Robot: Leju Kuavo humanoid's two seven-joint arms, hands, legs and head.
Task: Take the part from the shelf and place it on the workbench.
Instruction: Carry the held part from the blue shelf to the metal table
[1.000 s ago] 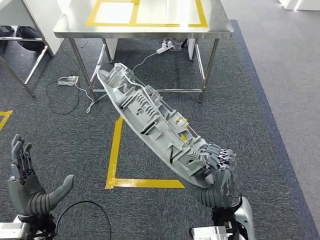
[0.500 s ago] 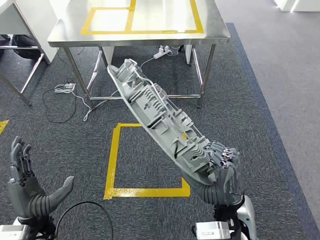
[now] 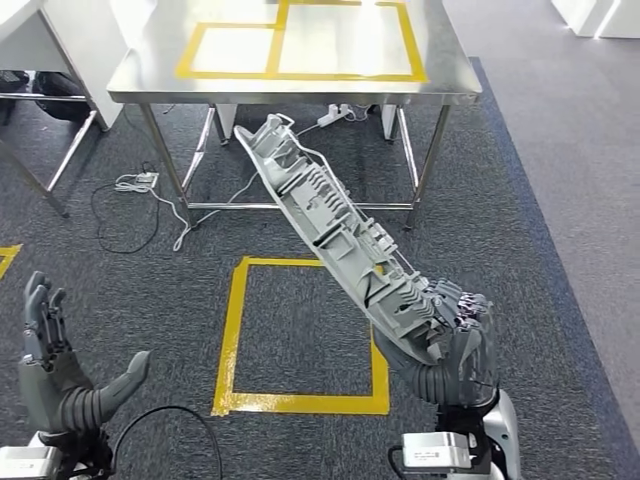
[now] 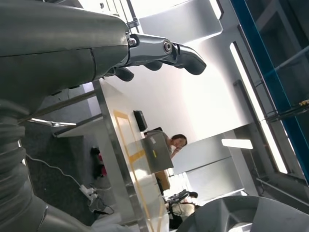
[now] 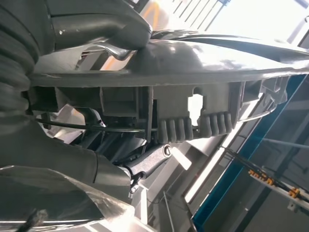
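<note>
The right hand (image 3: 453,345) grips the near end of the grey plastic part (image 3: 340,235), fingers wrapped over its ribbed upper face and the thumb under its smooth underside; the right wrist view shows the thumb pressed against the part's long edge with the moulded ribs and clips hanging below it. The left hand (image 3: 56,375) is low at the robot's left side, holding nothing, fingers apart and pointing up, thumb stretched out sideways; a loop of black cable (image 3: 170,435) lies by its wrist.

The part is long and narrow, a moulded trim panel with its ribbed inner side facing up. It rises at a slant from the right hand toward the far left, held in the air above the carpet (image 3: 513,230). Beneath its near half, a square outline of yellow floor tape (image 3: 230,335) marks the dark carpet; the part crosses over the square's far right corner.

The far tip of the part reaches just below the front edge of the steel worktop (image 3: 151,75), in front of the gap between its legs and slightly left of the middle. The worktop's surface carries yellow tape rectangles (image 3: 279,45) and bare metal around them. Under the worktop lie white power strips (image 3: 140,182) and loose cords. To the right of the worktop the carpet gives way to a paler grey floor (image 3: 589,120). Another table's frame (image 3: 45,110) stands at the far left.
</note>
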